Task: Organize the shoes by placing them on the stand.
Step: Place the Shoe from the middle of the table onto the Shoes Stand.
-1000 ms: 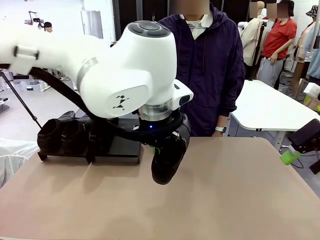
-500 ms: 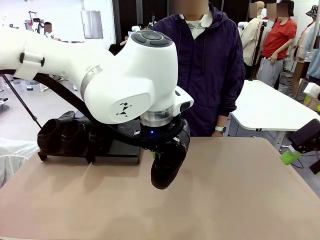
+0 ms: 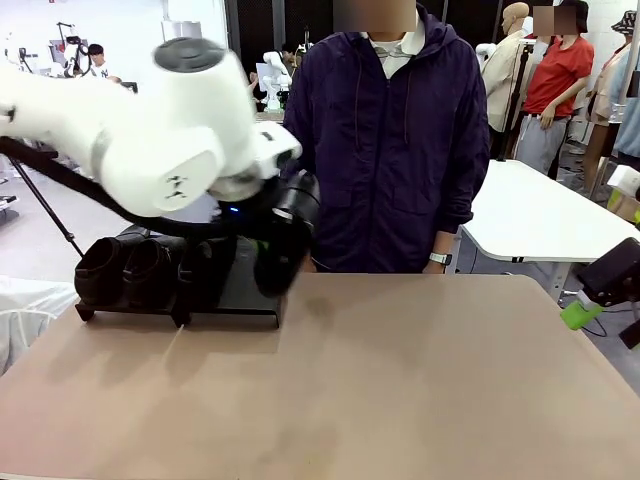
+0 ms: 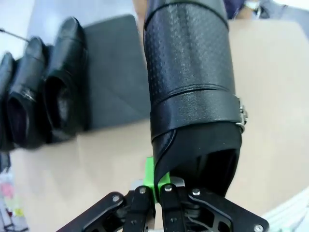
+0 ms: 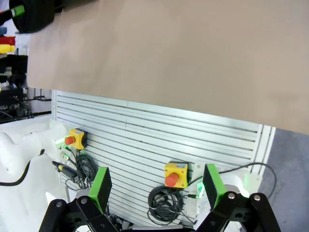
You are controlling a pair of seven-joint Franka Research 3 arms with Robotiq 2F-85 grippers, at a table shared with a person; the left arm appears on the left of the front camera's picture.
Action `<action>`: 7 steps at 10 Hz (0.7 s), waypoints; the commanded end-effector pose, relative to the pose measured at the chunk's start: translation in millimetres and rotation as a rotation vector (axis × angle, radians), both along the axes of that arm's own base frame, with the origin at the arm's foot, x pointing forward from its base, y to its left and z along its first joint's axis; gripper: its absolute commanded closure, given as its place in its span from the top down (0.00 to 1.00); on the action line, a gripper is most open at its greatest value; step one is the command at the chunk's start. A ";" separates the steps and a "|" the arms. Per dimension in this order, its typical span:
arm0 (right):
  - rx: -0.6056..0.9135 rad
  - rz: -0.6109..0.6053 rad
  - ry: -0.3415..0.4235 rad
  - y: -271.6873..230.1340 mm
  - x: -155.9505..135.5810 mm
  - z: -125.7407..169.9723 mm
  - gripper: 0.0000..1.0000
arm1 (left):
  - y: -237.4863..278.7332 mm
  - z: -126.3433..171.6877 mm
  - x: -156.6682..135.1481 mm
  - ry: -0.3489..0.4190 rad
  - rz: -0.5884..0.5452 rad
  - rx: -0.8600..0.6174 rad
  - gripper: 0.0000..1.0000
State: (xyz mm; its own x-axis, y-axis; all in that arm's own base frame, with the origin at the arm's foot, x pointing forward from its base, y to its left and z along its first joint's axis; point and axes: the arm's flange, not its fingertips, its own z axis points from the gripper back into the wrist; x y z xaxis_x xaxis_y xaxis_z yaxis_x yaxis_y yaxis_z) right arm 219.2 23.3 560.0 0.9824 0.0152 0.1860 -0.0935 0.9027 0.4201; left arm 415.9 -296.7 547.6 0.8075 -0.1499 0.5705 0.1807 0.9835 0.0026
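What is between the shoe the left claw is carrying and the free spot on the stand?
Nothing visible. The left claw holds the shoe above the table, just beside the bare right part of the stand; three shoes fill its left side.

Three glossy black leather shoes (image 3: 130, 268) stand side by side on the left part of the stand (image 3: 243, 300), at about 9 o'clock in the front view, their openings toward the camera. The stand, a low matte-black platform on short legs, sits at the far left edge of the worktop; its right end is bare. A fourth shoe (image 4: 190, 92), matching, with a perforated upper and what may be a small metal buckle at its side, is held off the surface by its heel rim in the closed left tool (image 4: 157, 186), just beside the stand's bare right end.
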 end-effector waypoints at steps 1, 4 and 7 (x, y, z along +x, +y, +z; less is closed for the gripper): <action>0.016 0.025 -0.008 -0.5 -0.3 1.5 1.00 | 38.2 -27.1 36.2 -0.048 -0.073 -0.009 0.00; 0.016 0.025 -0.008 -0.5 -0.3 1.5 1.00 | 70.3 -61.1 74.0 -0.095 -0.007 -0.019 0.00; 0.016 0.025 -0.008 -0.5 -0.3 1.5 1.00 | 75.4 -62.2 74.4 -0.062 -0.040 -0.017 0.00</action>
